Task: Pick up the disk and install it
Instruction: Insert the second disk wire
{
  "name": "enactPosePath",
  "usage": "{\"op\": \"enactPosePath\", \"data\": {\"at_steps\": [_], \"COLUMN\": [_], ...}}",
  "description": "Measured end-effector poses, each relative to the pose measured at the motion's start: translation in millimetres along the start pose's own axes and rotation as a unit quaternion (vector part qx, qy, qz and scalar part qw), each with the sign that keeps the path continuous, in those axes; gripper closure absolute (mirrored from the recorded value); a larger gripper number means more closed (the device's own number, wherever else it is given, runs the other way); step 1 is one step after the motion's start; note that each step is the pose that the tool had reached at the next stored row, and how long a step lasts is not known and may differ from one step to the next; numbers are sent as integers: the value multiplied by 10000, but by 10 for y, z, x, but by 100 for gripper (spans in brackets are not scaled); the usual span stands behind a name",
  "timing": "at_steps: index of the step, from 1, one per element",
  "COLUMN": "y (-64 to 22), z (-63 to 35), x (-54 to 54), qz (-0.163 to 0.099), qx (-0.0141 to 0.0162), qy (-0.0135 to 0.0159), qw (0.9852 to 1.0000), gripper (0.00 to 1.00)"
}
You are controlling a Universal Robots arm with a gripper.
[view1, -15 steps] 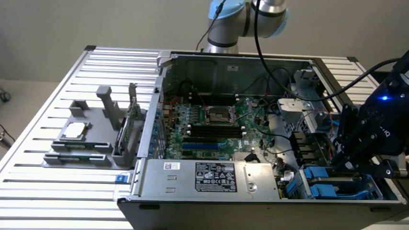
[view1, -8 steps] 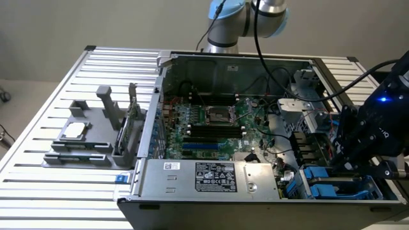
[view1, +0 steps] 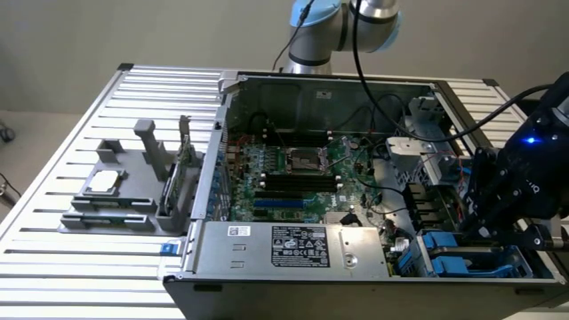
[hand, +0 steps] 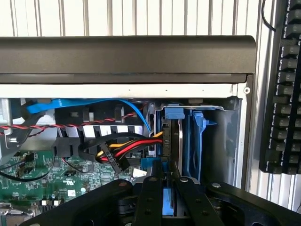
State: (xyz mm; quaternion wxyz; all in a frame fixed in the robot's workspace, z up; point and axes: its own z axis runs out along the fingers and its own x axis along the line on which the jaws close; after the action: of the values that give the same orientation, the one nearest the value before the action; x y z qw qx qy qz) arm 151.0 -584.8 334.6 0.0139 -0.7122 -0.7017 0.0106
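The pincer (hand: 163,188) stands with its two fingers (hand: 149,197) drawn close together on the upper edge of the disk (hand: 168,207), gripping it by its blue carrier so the drive hangs edge-on, the only way it can slide into a narrow slot. In the exterior view the pincer (view1: 484,230) is low at the near right corner of the open computer case (view1: 356,83), directly over the drive bay (view1: 462,257). The disk sits partly down in that bay, just beside another blue carrier (hand: 197,141) that is already seated. Red, yellow and black power leads (hand: 120,153) end right next to the slot, ready for the drive. The case rests on a slatted worktop (view1: 53,260); a keyboard (hand: 282,94) lies alongside.
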Motion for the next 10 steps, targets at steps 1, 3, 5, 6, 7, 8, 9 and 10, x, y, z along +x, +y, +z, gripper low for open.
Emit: {"op": "enactPosePath", "data": {"at_steps": [1,3,5,6,7,8,9,10], "y": [0,1,1,1,1,1,1,1], "z": [6,16,21,22,22,23,23,24], "x": [0,0,0,0,0,0,0,0], "qz": [0,-1,-1,-1,-2,-2,-1,-1], "qx": [-14,-33,-42,-45,-45,-45,-45,-46], "qy": [-2,-4,-9,-12,-13,-14,-14,-14], "qw": [10000,10000,10000,10000,10000,10000,10000,10000], "gripper": [84,84,84,84,84,84,84,84]}}
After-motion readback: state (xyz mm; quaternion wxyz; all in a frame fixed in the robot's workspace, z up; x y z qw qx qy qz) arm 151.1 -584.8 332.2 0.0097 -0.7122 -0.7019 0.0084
